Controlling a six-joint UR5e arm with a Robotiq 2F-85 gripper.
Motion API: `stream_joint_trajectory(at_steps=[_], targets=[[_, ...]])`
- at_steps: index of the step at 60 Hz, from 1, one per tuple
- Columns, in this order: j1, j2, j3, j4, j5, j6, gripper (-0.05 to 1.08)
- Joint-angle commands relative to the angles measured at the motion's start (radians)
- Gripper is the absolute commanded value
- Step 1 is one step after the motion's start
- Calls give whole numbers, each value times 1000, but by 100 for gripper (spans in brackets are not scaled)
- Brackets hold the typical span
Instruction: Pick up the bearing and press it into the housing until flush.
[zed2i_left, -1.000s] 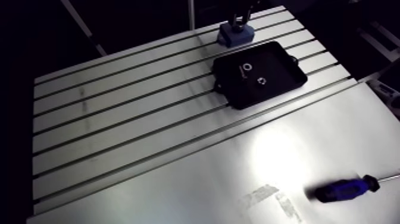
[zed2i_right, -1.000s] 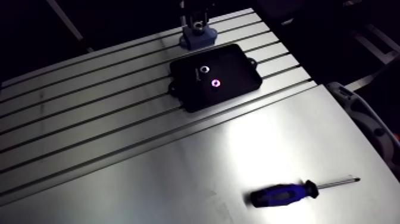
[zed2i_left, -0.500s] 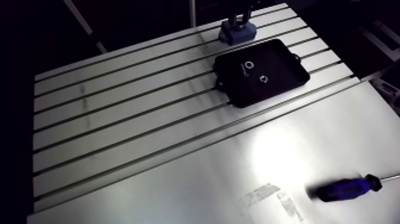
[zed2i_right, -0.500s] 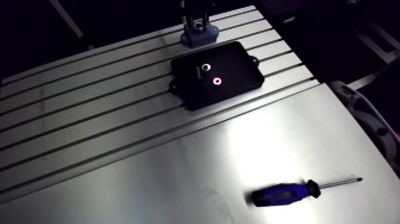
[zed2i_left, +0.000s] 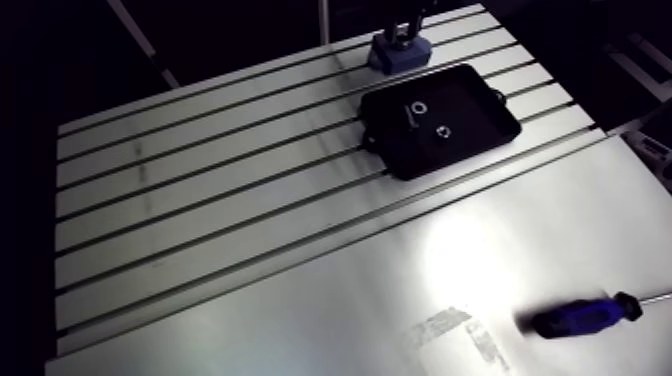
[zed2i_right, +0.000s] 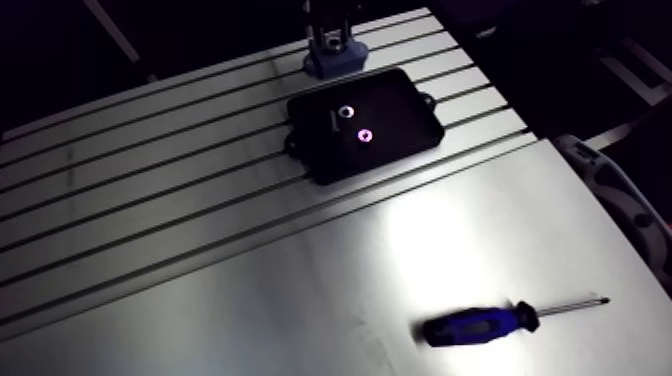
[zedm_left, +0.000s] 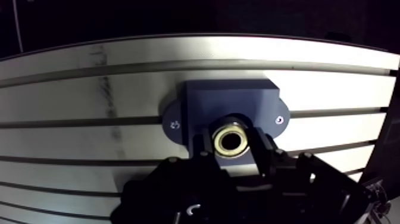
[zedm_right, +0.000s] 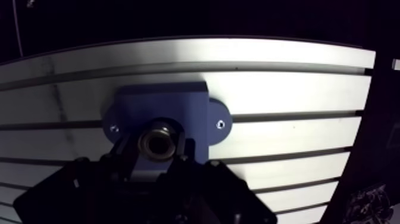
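Observation:
In the wrist view a brass-coloured bearing (zedm_left: 230, 140) sits between my gripper's (zedm_left: 231, 148) two dark fingers, which press on its sides. Directly under it is the blue housing (zedm_left: 229, 104), a block with a screw in each side ear, standing on the slotted table. The bearing's upper part stands out above the housing's top face; how deep it sits is hidden. In the arm view the housing (zed2i_left: 399, 54) is at the table's far edge, with the gripper (zed2i_right: 331, 30) coming down onto it.
A black tray (zed2i_left: 470, 135) holding two small rings lies just in front of the housing. A blue-handled screwdriver (zed2i_right: 478, 326) lies on the smooth plate (zed2i_right: 300, 300) near the front right. Table slots (zed2i_left: 200, 190) run across.
The whole arm view has shifted slightly, so the camera moved a little. The gripper stays on the bearing over the housing; nothing on the table has moved.

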Motion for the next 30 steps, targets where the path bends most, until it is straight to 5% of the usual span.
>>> stream_joint_trajectory(at_steps=[1, 30], targets=[[0, 3, 0, 0, -1, 0, 59], [0, 4, -9, 1, -1, 0, 59]])
